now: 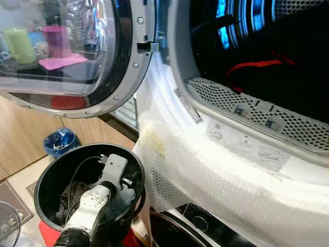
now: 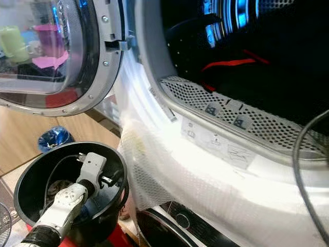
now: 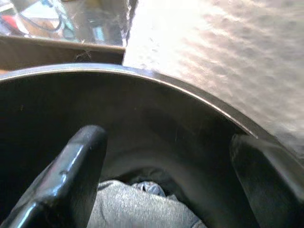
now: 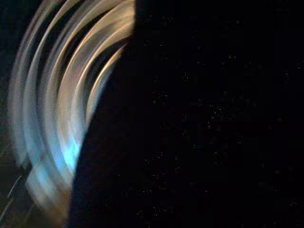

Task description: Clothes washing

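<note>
A black round laundry bucket (image 1: 46, 172) stands low on my left, with grey clothes (image 3: 137, 209) at its bottom. My left gripper (image 3: 166, 142) reaches down inside it. Its two black fingers (image 3: 71, 180) are open, spread above the grey cloth and holding nothing. The washer drum (image 1: 267, 51) gapes dark at the upper right, with a red garment (image 1: 254, 65) lying among dark laundry inside. The round glass door (image 1: 67, 51) is swung wide open to the left. The right wrist view is blurred and dark, showing lit drum ribs (image 4: 61, 95) beside a black mass.
A clear bubble wrap sheet (image 1: 205, 175) drapes over the machine front below the drum rim (image 1: 257, 110). A second round door (image 1: 195, 224) sits underneath. A blue bag-lined bin (image 1: 60, 141) stands by the wooden cabinet, and a fan grille (image 1: 7, 224) is at the lower left.
</note>
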`<state>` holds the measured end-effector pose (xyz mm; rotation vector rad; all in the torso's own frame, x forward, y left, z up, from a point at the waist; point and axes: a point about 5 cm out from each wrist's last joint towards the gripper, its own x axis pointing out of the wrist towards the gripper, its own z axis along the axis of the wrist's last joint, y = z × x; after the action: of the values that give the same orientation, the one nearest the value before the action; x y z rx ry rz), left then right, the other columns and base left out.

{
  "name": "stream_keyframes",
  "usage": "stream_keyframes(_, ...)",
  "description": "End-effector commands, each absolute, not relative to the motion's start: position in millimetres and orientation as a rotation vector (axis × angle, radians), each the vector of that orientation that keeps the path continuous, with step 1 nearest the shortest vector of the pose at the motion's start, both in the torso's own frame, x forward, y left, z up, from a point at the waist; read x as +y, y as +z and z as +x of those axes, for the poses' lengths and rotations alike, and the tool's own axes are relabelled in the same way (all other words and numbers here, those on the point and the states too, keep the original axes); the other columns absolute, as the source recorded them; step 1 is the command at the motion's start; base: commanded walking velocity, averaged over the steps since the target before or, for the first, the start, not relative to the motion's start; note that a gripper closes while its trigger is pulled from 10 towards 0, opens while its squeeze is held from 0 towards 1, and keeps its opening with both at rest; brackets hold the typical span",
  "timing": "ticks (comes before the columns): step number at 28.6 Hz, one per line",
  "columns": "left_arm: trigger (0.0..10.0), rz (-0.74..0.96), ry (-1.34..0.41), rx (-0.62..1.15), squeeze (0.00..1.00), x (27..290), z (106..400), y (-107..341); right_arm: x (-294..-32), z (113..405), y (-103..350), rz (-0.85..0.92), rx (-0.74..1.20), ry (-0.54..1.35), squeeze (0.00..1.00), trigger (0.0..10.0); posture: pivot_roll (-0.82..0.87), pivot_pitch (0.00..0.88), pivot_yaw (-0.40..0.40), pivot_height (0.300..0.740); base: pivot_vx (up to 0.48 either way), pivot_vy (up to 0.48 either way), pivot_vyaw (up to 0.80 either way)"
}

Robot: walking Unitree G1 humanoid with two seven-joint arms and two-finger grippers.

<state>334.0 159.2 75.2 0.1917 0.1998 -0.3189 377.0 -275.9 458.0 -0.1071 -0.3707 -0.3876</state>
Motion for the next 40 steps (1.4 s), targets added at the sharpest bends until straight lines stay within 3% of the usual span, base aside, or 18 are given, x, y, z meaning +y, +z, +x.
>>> stream_keyframes(1, 10.0, 0.201, -0.373, 0.21, 0.0, 149, 333, 73, -266, 389, 437, -0.114, -0.27, -0.275, 0.0, 10.0, 0.12, 0.0, -0.068, 0.74, 0.0, 0.0, 0.0)
stream_keyframes(2, 10.0, 0.199, -0.372, 0.209, 0.0, 149, 332, 73, -262, 392, 432, -0.111, -0.255, -0.247, 0.0, 10.0, 0.12, 0.0, -0.07, 0.74, 0.0, 0.0, 0.0)
stream_keyframes(3, 10.0, 0.197, -0.376, 0.212, 0.0, 148, 332, 72, -262, 396, 420, -0.126, -0.217, -0.241, 0.4, 10.0, 0.12, 0.0, -0.07, 0.74, 0.0, 0.0, 0.0)
stream_keyframes(4, 10.0, 0.196, -0.38, 0.214, 0.0, 146, 332, 72, -263, 398, 408, -0.11, -0.185, -0.246, 0.9, 10.0, 0.12, 0.0, -0.068, 0.74, 0.0, 0.0, 0.0)
stream_keyframes(5, 10.0, 0.195, -0.382, 0.216, 0.0, 145, 332, 72, -266, 400, 398, -0.092, -0.158, -0.257, 1.0, 10.0, 0.12, 0.0, -0.07, 0.74, 0.0, 0.0, 0.0)
stream_keyframes(10, 10.0, 0.189, -0.395, 0.222, 0.0, 142, 331, 71, -279, 398, 386, -0.07, -0.124, -0.297, 1.0, 10.0, 0.12, 0.0, -0.071, 0.74, 0.0, 0.0, 0.0)
stream_keyframes(17, 10.0, 0.203, -0.398, 0.225, 0.0, 145, 330, 70, -291, 385, 418, -0.087, -0.21, -0.327, 1.0, 10.0, 0.11, 0.0, -0.068, 0.74, 0.0, 0.0, 0.0)
stream_keyframes(28, 10.0, 0.162, -0.189, -0.04, 0.0, 173, 336, 110, -298, 383, 415, -0.031, -0.23, -0.286, 1.0, 10.0, 0.11, 0.0, -0.061, 0.74, 0.0, 0.0, 0.0)
stream_keyframes(40, 10.0, 0.147, -0.18, -0.043, 0.0, 172, 332, 107, -301, 377, 426, 0.048, -0.259, -0.264, 1.0, 10.0, 0.11, 0.0, -0.062, 0.74, 0.0, 0.0, 0.0)
